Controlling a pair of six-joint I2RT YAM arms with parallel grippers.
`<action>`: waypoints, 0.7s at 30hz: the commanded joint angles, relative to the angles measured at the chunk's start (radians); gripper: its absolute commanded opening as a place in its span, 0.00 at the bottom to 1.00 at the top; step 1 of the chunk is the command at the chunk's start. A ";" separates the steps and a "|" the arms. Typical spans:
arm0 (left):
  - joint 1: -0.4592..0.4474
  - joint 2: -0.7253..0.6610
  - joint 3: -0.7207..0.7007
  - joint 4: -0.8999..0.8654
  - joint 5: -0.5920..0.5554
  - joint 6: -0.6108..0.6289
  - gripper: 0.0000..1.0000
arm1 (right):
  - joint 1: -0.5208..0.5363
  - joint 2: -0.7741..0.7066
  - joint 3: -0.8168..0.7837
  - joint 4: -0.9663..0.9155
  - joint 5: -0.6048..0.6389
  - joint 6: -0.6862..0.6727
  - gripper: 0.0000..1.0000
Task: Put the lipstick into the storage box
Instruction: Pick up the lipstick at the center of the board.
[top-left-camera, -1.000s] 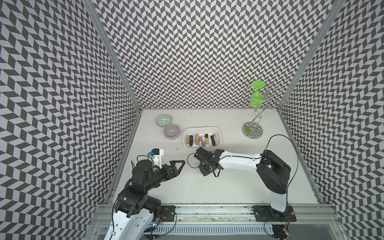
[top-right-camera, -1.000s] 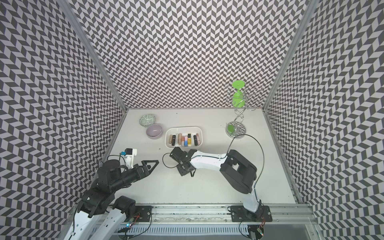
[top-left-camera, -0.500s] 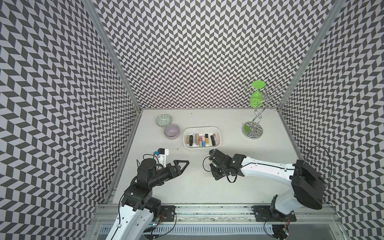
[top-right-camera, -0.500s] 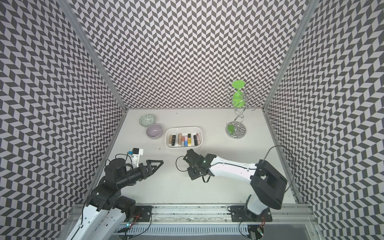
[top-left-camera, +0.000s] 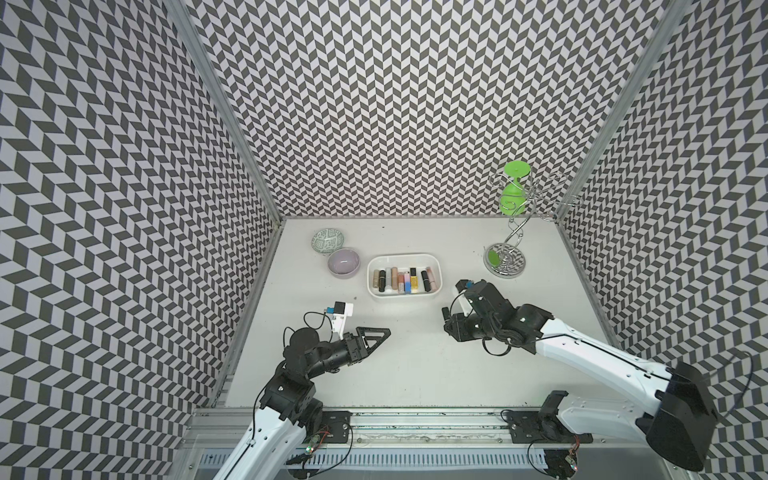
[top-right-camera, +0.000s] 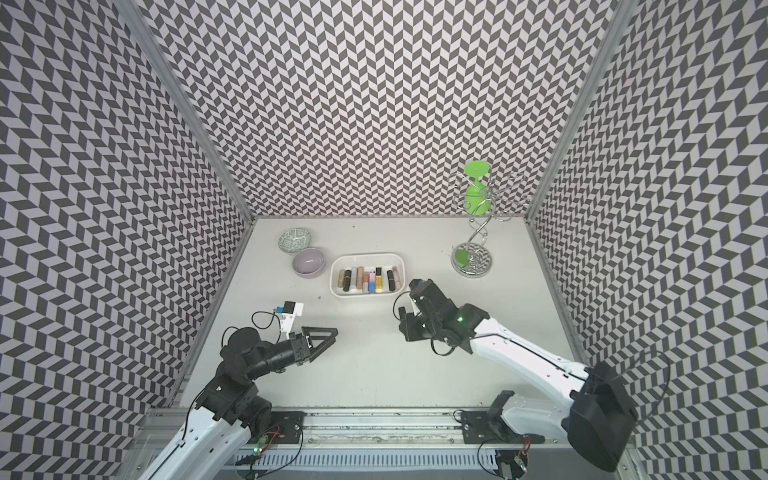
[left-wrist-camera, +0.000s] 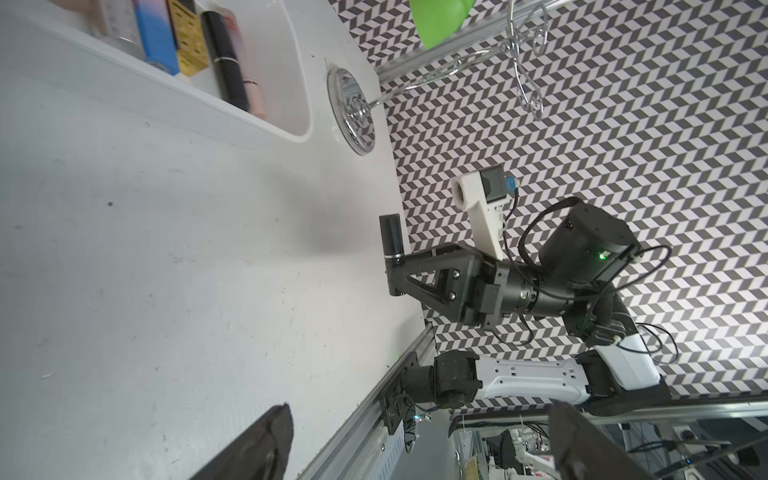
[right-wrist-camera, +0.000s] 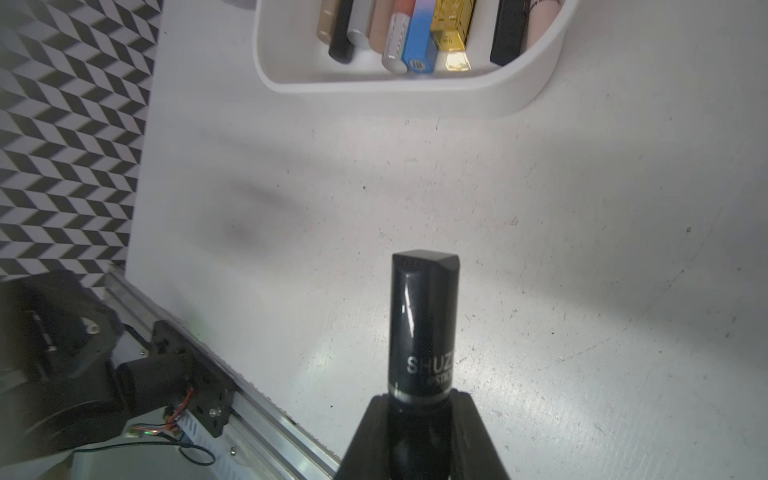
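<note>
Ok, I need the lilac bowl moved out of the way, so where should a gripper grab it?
Probably pinch the lilac bowl by its rim from above, one finger inside and one outside, on its near edge. It sits open side up, and the patterned bowl crowds its far edge.

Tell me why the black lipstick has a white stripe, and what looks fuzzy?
Right wrist view: the stripe on the black lipstick is light glare; the shadow on the table looks blurry. Left wrist view: fingers of the left hand are blurry. Both top views: sharp.
</note>
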 joint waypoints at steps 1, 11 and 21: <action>-0.039 0.026 -0.008 0.216 0.017 -0.060 0.99 | -0.027 -0.055 0.013 0.064 -0.086 0.029 0.24; -0.089 0.238 0.072 0.398 0.037 -0.019 0.99 | -0.063 -0.130 0.099 0.244 -0.300 0.075 0.24; -0.090 0.399 0.242 0.551 0.120 0.016 0.96 | -0.063 -0.125 0.100 0.605 -0.601 0.232 0.25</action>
